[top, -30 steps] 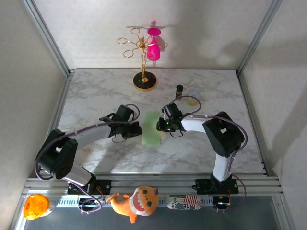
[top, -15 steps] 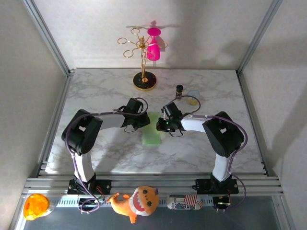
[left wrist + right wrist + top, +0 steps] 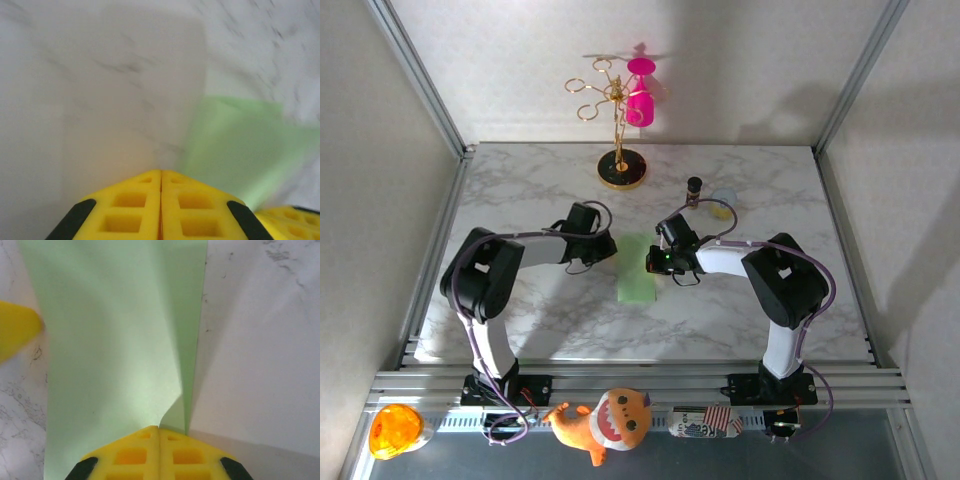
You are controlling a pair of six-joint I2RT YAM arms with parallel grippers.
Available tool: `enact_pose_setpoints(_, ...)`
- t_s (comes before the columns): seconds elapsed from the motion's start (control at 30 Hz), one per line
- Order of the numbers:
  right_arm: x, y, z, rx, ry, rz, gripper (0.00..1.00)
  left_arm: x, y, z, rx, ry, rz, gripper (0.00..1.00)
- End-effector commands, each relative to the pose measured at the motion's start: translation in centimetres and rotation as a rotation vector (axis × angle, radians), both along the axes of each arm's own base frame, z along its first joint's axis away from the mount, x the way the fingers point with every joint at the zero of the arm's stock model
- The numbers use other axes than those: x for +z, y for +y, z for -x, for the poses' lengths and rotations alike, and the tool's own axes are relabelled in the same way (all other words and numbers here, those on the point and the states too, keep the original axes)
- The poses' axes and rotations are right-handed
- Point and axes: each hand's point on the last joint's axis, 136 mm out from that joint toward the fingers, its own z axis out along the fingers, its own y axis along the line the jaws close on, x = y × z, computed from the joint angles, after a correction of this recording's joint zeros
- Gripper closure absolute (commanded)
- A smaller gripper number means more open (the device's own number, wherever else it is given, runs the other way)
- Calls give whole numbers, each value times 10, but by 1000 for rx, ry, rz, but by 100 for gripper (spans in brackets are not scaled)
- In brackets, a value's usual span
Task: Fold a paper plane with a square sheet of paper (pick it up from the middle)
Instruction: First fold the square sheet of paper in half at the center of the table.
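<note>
Marble counter (image 3: 520, 190) under white walls, and at its centre lies the square sheet of paper (image 3: 638, 272), pale green and already folded into a narrow upright strip, nowhere near a dart yet. Behind the sheet, toward the back wall, stands a gold rack (image 3: 620, 168) with a pink cup (image 3: 640, 105) hung on it; a small dark bottle (image 3: 694, 188) sits behind the sheet and to its right.

Right gripper (image 3: 657, 263) is at the sheet's right edge, jaws closed. The wrist view shows a ridge of green rising straight into the fingertips, so it looks to be pinching the paper there. Left gripper (image 3: 611, 247) is at the sheet's upper left corner, jaws shut with nothing between them, tips over bare marble just beside the green edge.

Now the danger. One pinch at one edge is all that holds this sheet. If the right arm drags sideways, the thin paper could slide across the slick marble and the fold could open or skew. The left gripper's closed tips are off the paper. If it sweeps in low it may shove or crumple the edge rather than pressing a crease. A crooked crease here would likely carry through every later fold.
</note>
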Motion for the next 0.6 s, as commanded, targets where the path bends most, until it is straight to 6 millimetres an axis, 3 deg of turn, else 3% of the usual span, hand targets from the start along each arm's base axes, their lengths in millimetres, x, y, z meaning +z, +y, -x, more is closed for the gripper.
enact_pose_setpoints(0.0,-102,-143,95,-62,344,624,96,24,17,-9,20,-76,-40,91)
enact_pose_setpoints(0.1,-100,-141,93,-60,340,619,96,55,-8,-11,-21,-148,90,90)
enact_pose_setpoints(0.2,-100,-140,92,-61,338,616,96,67,-33,-7,-60,-170,171,90)
enact_pose_setpoints(0.37,-101,-140,93,-58,344,613,96,47,-61,-3,-86,-117,227,91)
enact_pose_setpoints(0.57,-100,-141,95,-61,348,616,96,12,-55,-8,-35,-58,190,92)
